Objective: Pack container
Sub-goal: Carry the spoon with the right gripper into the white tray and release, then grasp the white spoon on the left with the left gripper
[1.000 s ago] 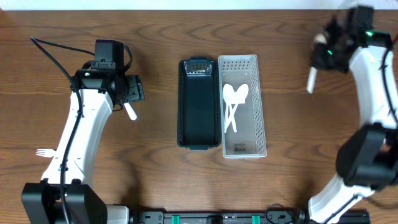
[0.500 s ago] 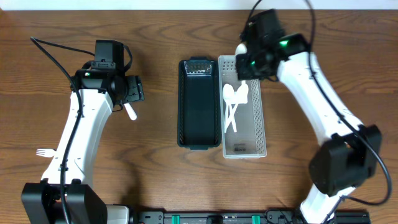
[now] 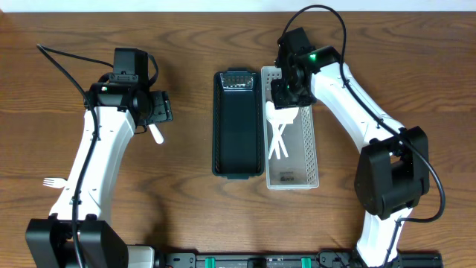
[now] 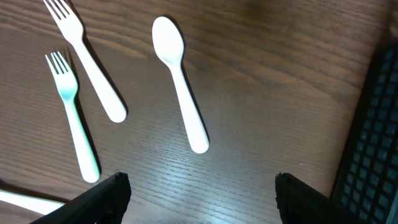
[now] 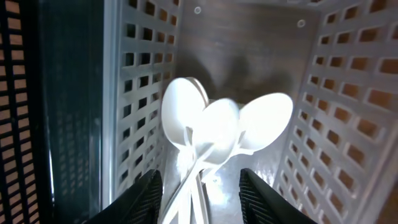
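The clear perforated container (image 5: 140, 93) sits directly beneath your right gripper (image 5: 200, 198). Its fingers (image 5: 148, 193) are partly spread, and the handles of three white spoons (image 5: 217, 130) lying in the container run up between them. Your right arm (image 3: 349, 97) reaches in from the right, bent at the elbow, with the wrist over the container's far end. The black tray (image 3: 238, 134) stands against the container's left wall. Well off to the left, your left gripper (image 4: 202, 198) hangs over the counter (image 4: 280, 93), spread wider and holding nothing. A loose spoon (image 4: 180, 87) and two forks (image 4: 84, 59) lie on the wood ahead of it.
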`<state>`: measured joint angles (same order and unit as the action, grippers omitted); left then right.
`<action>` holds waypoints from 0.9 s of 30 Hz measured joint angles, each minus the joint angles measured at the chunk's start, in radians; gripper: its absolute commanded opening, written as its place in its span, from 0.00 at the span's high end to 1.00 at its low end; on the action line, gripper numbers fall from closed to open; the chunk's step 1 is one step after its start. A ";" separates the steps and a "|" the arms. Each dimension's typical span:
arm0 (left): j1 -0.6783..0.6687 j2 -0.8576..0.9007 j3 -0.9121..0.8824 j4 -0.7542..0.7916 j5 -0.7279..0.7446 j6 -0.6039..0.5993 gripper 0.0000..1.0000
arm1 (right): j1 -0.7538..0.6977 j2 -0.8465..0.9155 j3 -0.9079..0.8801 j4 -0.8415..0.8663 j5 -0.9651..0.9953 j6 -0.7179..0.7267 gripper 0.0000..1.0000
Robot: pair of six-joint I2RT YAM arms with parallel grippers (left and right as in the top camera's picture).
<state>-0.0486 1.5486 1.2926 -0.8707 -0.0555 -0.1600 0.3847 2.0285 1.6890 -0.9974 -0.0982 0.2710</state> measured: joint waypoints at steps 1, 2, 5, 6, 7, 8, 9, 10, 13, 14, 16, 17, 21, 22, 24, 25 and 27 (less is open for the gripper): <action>0.000 -0.002 0.000 0.000 0.000 0.000 0.22 | -0.002 0.000 0.001 -0.001 0.011 -0.001 0.57; 0.000 -0.004 0.000 0.000 -0.001 0.000 0.22 | -0.005 0.000 0.003 -0.002 0.018 -0.003 0.56; 0.000 -0.024 0.008 0.000 -0.011 0.000 0.22 | -0.027 -0.004 0.029 -0.006 0.055 -0.027 0.55; 0.000 -0.033 0.021 -0.001 -0.020 -0.001 0.22 | -0.042 -0.010 0.048 -0.007 0.071 -0.036 0.54; 0.000 -0.040 0.034 0.000 -0.026 -0.002 0.22 | -0.058 -0.019 0.071 -0.012 0.082 -0.048 0.53; 0.000 -0.045 0.050 0.004 -0.031 -0.005 0.22 | -0.078 -0.034 0.101 -0.014 0.095 -0.060 0.52; 0.001 -0.049 0.064 0.012 -0.034 -0.011 0.22 | -0.097 -0.051 0.129 -0.016 0.100 -0.069 0.50; 0.003 -0.052 0.076 0.024 -0.036 -0.022 0.22 | -0.119 -0.073 0.163 -0.019 0.107 -0.079 0.48; 0.025 -0.042 0.089 0.053 -0.040 -0.060 0.22 | -0.197 -0.167 0.258 -0.027 0.122 -0.100 0.46; 0.035 -0.032 0.089 0.059 -0.042 -0.075 0.22 | -0.219 -0.198 0.280 -0.032 0.126 -0.104 0.46; 0.061 0.005 0.090 0.067 -0.043 -0.104 0.22 | -0.275 -0.271 0.315 -0.048 0.137 -0.108 0.46; 0.074 0.032 0.090 0.071 -0.042 -0.116 0.22 | -0.304 -0.309 0.327 -0.065 0.141 -0.111 0.46; 0.115 0.163 0.090 0.097 -0.024 -0.145 0.22 | -0.375 -0.378 0.340 -0.145 0.149 -0.127 0.45; 0.123 0.199 0.090 0.104 -0.014 -0.151 0.22 | -0.389 -0.379 0.340 -0.167 0.150 -0.130 0.45; 0.134 0.267 0.090 0.124 0.006 -0.158 0.22 | -0.410 -0.367 0.333 -0.200 0.151 -0.134 0.45; 0.138 0.296 0.090 0.132 0.014 -0.158 0.22 | -0.416 -0.359 0.329 -0.209 0.151 -0.135 0.45; 0.139 0.349 0.090 0.146 0.032 -0.158 0.22 | -0.423 -0.345 0.322 -0.220 0.152 -0.139 0.45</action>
<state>0.0906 1.8980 1.3823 -0.7246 -0.0238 -0.3183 -0.0387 1.6833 2.0113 -1.2171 0.0536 0.1322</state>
